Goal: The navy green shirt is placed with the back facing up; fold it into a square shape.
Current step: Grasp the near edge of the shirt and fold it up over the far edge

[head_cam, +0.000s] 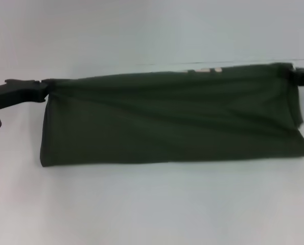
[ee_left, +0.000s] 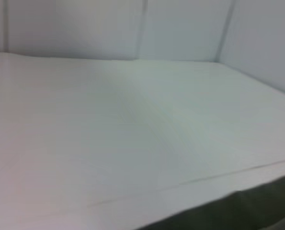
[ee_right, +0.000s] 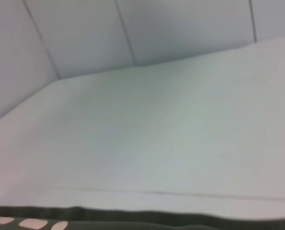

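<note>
Both my end effectors, left (head_cam: 45,91) and right (head_cam: 295,74), are clamped on the shirt's (head_cam: 172,120) top corners, stretching it above the surface (head_cam: 152,204).

shirt (head_cam: 172,120) on table (head_cam: 152,204) | L gripper (head_cam: 42,92) at L end | R gripper (head_cam: 297,75) at R end

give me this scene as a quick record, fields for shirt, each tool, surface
shirt: navy green shirt, stretched wide between the two arms, upper edge raised, lower fold lying on the table
print: cream letters just showing at the upper edge
left tool: at the shirt's upper left corner, shut on the fabric
right tool: at the shirt's upper right corner, shut on the fabric
surface: white table
fold state: long band, not yet square
</note>
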Tool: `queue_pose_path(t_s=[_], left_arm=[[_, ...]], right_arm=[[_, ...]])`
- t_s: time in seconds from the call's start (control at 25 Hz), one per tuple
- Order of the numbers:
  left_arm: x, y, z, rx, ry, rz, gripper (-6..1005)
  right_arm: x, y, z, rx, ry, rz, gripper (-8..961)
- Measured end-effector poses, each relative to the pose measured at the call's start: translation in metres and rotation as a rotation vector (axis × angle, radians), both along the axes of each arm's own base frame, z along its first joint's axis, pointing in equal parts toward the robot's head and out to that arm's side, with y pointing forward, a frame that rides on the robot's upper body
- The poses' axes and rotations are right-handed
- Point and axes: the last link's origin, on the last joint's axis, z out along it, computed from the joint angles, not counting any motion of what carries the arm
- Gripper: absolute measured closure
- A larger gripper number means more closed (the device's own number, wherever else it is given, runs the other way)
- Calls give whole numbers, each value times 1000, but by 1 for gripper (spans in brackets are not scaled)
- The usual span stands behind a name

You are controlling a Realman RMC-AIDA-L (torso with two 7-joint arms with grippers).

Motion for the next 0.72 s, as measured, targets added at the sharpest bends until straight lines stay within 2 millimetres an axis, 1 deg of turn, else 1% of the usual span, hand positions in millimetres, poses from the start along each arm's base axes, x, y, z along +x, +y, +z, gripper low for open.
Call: queue_pose_path(t_s=[0.12,0.24,0.4,0.72], left_arm=[[2,8,-2,32,20,13,996],[5,13,-4,58,29,11,996],[7,17,-10,80,49,21,996],[10,23,-18,128,62,32,996]], right_arm=[[-11,15,-9,33,-40,-2,903],[-17,24,-17,54,-76,-10,902],[-18,28,-26,89,-98,-5,902],[-15,27,-29,134,-108,-8,901]])
